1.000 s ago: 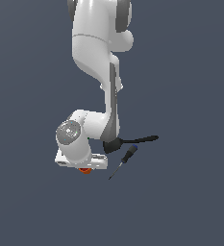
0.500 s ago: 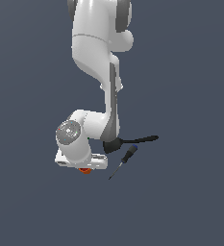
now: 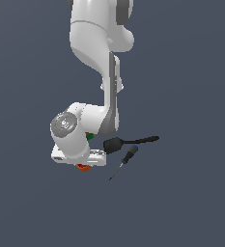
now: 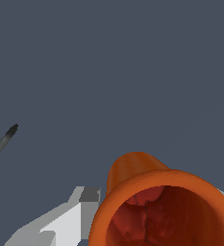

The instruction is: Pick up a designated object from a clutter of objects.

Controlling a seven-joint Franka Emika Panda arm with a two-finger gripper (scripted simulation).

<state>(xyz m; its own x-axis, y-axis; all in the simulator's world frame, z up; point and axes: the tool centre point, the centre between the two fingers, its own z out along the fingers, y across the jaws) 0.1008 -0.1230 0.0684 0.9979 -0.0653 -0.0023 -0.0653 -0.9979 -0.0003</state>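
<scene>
In the exterior view the white arm's wrist and hand cover most of the orange cup (image 3: 83, 167); only a small orange sliver shows under the gripper (image 3: 85, 163). The red-and-green cube (image 3: 89, 136) is also mostly hidden behind the wrist, with just a speck of red and green showing. The fingers cannot be made out there.

The wrist view shows what the exterior view hides: the orange cup (image 4: 161, 206) fills the lower part of the picture, cut off at the edge, its round rim facing the camera and its hollow inside a darker, mottled red. One pale grey finger (image 4: 70, 216) lies against the cup's side; a sliver of pale surface at the opposite side may be the other finger. The jaws seem to be clasping the cup, which sits between them.

The black spatula (image 3: 128, 142) and the screwdriver (image 3: 123, 163) lie just beside the hand, on the exterior view's right, on the plain dark floor (image 3: 181, 202). Only the screwdriver's tip (image 4: 3, 141) shows in the wrist view.
</scene>
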